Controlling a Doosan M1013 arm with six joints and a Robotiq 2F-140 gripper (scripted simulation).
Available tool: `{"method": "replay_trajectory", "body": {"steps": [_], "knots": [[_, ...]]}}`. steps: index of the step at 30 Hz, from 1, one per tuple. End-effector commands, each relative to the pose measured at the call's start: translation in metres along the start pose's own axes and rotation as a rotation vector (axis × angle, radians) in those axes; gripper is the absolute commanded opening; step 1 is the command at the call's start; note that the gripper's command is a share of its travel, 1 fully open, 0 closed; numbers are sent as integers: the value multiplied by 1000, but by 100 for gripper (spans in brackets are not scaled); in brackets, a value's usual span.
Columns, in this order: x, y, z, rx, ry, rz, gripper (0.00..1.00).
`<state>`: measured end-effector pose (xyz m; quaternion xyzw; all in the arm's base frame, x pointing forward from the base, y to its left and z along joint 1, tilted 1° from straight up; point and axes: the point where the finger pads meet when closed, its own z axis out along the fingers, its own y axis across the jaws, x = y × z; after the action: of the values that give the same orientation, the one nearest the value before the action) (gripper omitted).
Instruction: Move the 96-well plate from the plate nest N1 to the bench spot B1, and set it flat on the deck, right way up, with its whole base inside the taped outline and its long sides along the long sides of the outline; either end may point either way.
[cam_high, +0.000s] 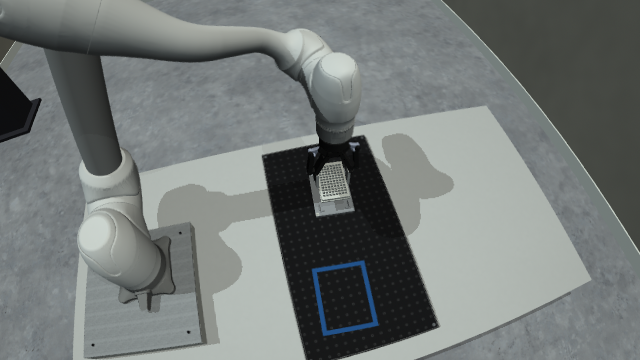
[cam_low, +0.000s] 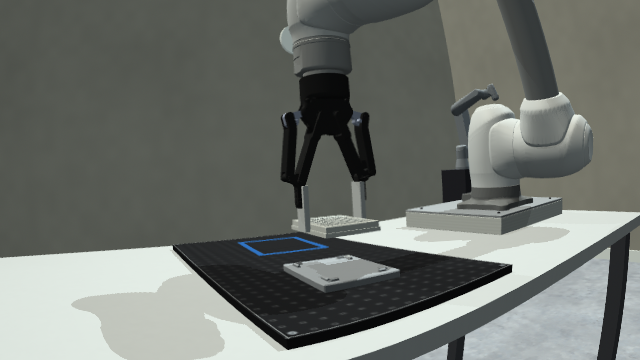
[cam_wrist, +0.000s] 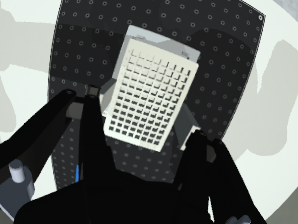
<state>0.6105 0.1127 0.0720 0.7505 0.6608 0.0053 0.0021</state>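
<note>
The white 96-well plate (cam_high: 333, 181) hangs level and right way up between my gripper's fingers (cam_high: 332, 172), a little above the grey plate nest N1 (cam_high: 334, 204). In the exterior view the nest (cam_low: 341, 272) lies bare on the deck, and the plate (cam_low: 336, 225) sits between the finger pads of the gripper (cam_low: 330, 220). The wrist view shows the plate (cam_wrist: 152, 92) gripped across its long sides, with a strip of the nest (cam_wrist: 189, 50) beyond it. The blue taped outline B1 (cam_high: 345, 297) lies at the near end of the deck; it also shows in the exterior view (cam_low: 282, 245).
The black perforated deck (cam_high: 345, 240) lies on a white table. The arm's grey base plate (cam_high: 142, 295) stands at the table's left. A dark object (cam_high: 15, 112) stands off the table at the far left.
</note>
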Motion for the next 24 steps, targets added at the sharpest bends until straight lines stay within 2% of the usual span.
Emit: {"method": "replay_trajectory", "body": {"steps": [1, 24], "knots": [[-12, -2, -1, 1, 2, -1, 0], [-82, -6, 2, 1, 2, -1, 0]]}}
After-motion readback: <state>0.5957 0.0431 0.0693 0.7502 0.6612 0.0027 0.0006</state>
